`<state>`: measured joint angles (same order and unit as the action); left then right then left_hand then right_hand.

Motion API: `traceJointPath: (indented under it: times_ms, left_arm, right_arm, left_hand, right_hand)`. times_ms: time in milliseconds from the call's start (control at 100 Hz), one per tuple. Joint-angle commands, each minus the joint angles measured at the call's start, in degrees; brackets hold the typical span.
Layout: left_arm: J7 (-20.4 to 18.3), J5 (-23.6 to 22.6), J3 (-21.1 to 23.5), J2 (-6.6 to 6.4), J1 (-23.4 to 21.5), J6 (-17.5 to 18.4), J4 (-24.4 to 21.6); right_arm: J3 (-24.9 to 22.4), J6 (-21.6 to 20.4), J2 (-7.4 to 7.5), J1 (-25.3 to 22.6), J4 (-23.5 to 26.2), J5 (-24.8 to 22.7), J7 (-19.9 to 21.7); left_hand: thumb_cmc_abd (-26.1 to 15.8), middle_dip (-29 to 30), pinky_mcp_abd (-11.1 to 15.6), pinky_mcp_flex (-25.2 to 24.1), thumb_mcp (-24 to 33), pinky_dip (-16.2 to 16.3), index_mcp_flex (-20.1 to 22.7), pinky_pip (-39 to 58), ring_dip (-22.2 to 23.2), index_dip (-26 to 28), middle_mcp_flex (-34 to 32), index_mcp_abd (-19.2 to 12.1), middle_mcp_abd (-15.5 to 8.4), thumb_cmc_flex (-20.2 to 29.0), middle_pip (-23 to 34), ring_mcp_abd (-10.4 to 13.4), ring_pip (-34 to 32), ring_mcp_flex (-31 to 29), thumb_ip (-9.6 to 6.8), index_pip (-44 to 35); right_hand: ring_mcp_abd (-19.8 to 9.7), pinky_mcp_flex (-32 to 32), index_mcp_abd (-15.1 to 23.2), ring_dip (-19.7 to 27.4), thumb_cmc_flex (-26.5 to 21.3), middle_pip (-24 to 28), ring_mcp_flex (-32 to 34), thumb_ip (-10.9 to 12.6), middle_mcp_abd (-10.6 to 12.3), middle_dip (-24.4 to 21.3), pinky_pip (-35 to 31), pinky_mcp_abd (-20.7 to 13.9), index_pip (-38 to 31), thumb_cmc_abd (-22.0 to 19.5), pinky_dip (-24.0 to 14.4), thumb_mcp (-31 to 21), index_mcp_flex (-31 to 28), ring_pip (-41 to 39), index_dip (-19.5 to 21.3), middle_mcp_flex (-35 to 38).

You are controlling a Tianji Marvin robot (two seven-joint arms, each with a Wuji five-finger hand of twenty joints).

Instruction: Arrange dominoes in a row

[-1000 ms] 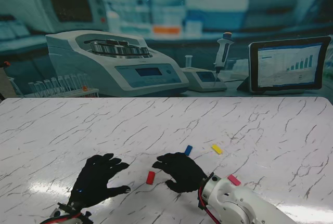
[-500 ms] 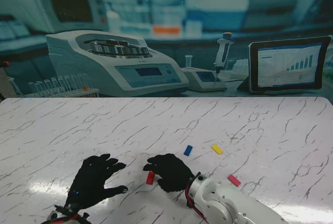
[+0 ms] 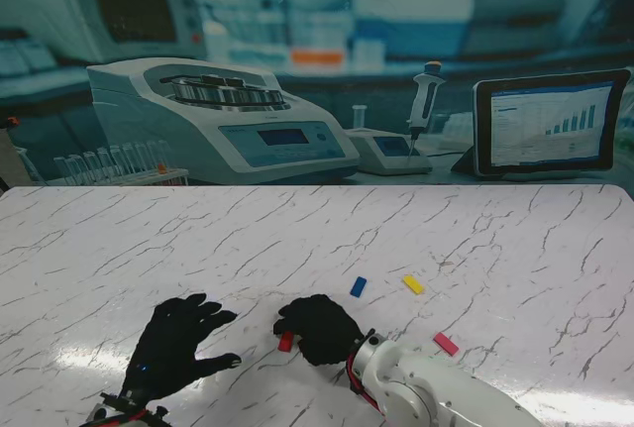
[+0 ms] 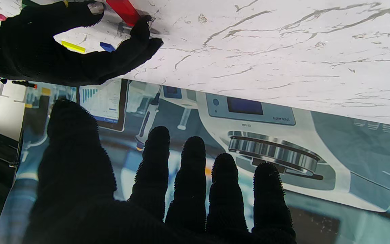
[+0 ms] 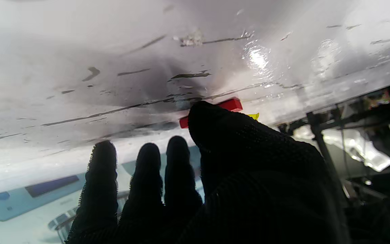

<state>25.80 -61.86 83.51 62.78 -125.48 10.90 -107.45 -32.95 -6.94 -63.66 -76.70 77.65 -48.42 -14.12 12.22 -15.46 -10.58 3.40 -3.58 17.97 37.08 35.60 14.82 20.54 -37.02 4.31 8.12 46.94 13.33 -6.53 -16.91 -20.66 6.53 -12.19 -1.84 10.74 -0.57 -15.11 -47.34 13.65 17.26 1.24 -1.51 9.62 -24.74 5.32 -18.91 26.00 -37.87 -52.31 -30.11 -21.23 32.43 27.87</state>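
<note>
Surface: marbled white table (image 3: 475,239) before a printed lab backdrop; its far edge runs under the backdrop, its near edge lies below both arms.
Change: over the last second the right hand (image 3: 319,328) has slid left along the table's near part and closed in on the red domino (image 3: 285,342), which it now meets at its fingertips.
Right hand: curled over the red domino; the left wrist view shows the piece between thumb and a finger, tilted, so it seems pinched, though a full grip cannot be confirmed.
Left hand: the left hand (image 3: 178,350) hovers above the table near the near edge, fingers spread wide, holding nothing, little moved.
Other pieces: blue domino (image 3: 358,286) and yellow domino (image 3: 413,284) lie apart toward the table's middle; pink domino (image 3: 446,344) lies beside the right forearm.
Meaning: judged from this, the first piece is just being taken; no row exists yet.
Room: wide bare table toward the far edge and both side edges; the tight spot is the gap between the two hands.
</note>
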Motion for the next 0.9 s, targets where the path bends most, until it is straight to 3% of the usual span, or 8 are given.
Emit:
traceJointPath:
  times_ms: [0, 140, 210, 250, 440, 590, 690, 890]
  left_arm:
    - [-0.35, 0.11, 0.03, 0.32, -0.5, 0.98, 0.07]
    - [-0.12, 0.03, 0.13, 0.33, -0.5, 1.03, 0.08]
    - [0.01, -0.04, 0.18, 0.34, -0.52, 1.04, 0.1]
    - [0.08, -0.05, 0.2, 0.34, -0.53, 1.05, 0.12]
    - [0.33, 0.11, 0.22, 0.4, -0.58, 1.02, 0.2]
    - [0.2, 0.18, 0.26, 0.4, -0.59, 1.03, 0.19]
    - [0.22, 0.25, 0.23, 0.41, -0.53, 1.03, 0.27]
    - [0.17, 0.4, 0.18, 0.42, -0.44, 1.08, 0.37]
  right_arm:
    - [0.21, -0.18, -0.62, -0.32, -0.25, 0.21, 0.12]
    - [0.37, -0.2, -0.77, -0.12, -0.72, 0.18, -0.51]
    - [0.52, -0.11, -0.88, 0.0, -1.04, 0.22, -0.86]
    - [0.65, 0.0, -0.97, 0.1, -1.33, 0.22, -1.18]
    - [1.48, 0.5, -1.58, 0.65, -3.5, 0.56, -3.12]
    - [1.87, 1.0, -2.07, 0.91, -5.14, 0.88, -4.78]
    - [1.68, 1.29, -2.19, 0.8, -5.64, 0.72, -5.74]
    - [0.66, 2.0, -1.99, 0.04, -5.12, 0.06, -6.32]
  left_hand:
    - [-0.09, -0.01, 1.37, -0.31, -0.33, 0.45, 0.48, -0.35, -0.11, 0.42, -0.95, -0.13, -0.93, -1.18, 0.68, 1.67, -0.89, -0.73, -0.06, -0.26]
    - [-0.1, -0.06, 1.37, -0.21, -0.35, 0.49, 0.57, -0.26, -0.07, 0.48, -1.14, -0.15, -1.05, -1.22, 0.75, 1.69, -0.93, -0.91, -0.04, -0.39]
    - [-0.16, -0.08, 1.34, -0.15, -0.36, 0.51, 0.59, -0.21, -0.06, 0.51, -1.16, -0.2, -1.05, -1.25, 0.74, 1.62, -0.92, -0.99, -0.04, -0.47]
    - [-0.12, -0.11, 1.33, -0.12, -0.37, 0.53, 0.65, -0.18, -0.04, 0.53, -1.29, -0.18, -1.09, -1.25, 0.79, 1.65, -0.94, -1.06, -0.03, -0.52]
    - [-0.35, -0.2, 1.24, -0.03, -0.35, 0.6, 0.94, -0.03, 0.06, 0.64, -1.57, -0.38, -1.13, -1.3, 0.88, 1.64, -1.02, -1.42, -0.02, -0.79]
    - [-0.55, -0.24, 1.23, -0.03, -0.32, 0.66, 0.98, 0.08, 0.12, 0.72, -1.62, -0.36, -1.27, -1.3, 0.88, 1.64, -1.0, -1.45, -0.04, -0.98]
    - [-0.65, -0.27, 1.16, -0.01, -0.32, 0.68, 1.04, 0.12, 0.15, 0.77, -1.72, -0.25, -1.17, -1.33, 0.91, 1.58, -0.99, -1.44, -0.05, -1.1]
    - [-1.08, -0.3, 1.05, -0.03, -0.33, 0.74, 1.25, 0.23, 0.22, 0.88, -1.87, -0.28, -1.21, -1.51, 0.95, 1.55, -1.03, -1.58, -0.03, -1.36]
  right_hand:
    - [-2.01, 0.86, 2.17, -0.52, -0.6, 0.56, 1.45, -2.28, 1.31, 0.55, -0.13, 4.51, -2.1, 1.36, 1.28, -0.4, -2.83, -0.45, 1.72, 1.68]
    - [-1.83, 1.33, 3.76, -0.76, 0.12, 2.52, 2.88, -2.52, 1.05, 1.54, -1.13, 4.56, -6.96, 1.29, 1.75, 0.67, -6.27, -0.66, 4.28, 4.99]
    - [-1.41, 1.39, 4.42, -0.91, -0.2, 4.03, 3.17, -4.18, 0.32, 2.33, -1.72, 4.78, -9.71, 2.69, 2.11, 1.12, -6.68, -0.81, 4.7, 6.19]
    - [-1.21, 1.3, 4.64, -1.01, -0.33, 4.83, 3.26, -4.95, 0.07, 2.72, -2.53, 4.84, -13.15, 3.46, 2.84, 1.03, -6.42, -0.91, 2.68, 6.46]
    - [0.52, 1.62, 6.62, -1.7, -1.43, 8.98, 3.43, -6.82, -1.67, 5.48, -4.23, 5.15, -25.45, 6.19, 3.47, 1.76, -5.57, -2.24, 2.99, 5.92]
    - [2.51, 1.54, 9.35, -3.11, -2.09, 14.01, 3.01, -7.33, -1.58, 8.91, -5.66, 5.49, -33.83, 7.51, 3.77, 1.95, -6.24, -3.9, 3.18, 4.19]
    - [3.27, 1.09, 9.85, -3.99, -2.21, 19.28, 1.76, -7.36, -2.02, 12.26, -6.6, 5.51, -37.75, 7.65, 3.91, 1.54, -6.45, -5.07, 5.9, 1.63]
    - [5.35, -1.2, 8.66, -5.27, -2.4, 27.15, -1.39, -7.59, -5.48, 18.74, -11.87, 5.54, -41.52, 7.73, 5.09, 0.21, -4.09, -7.62, 10.5, -4.14]
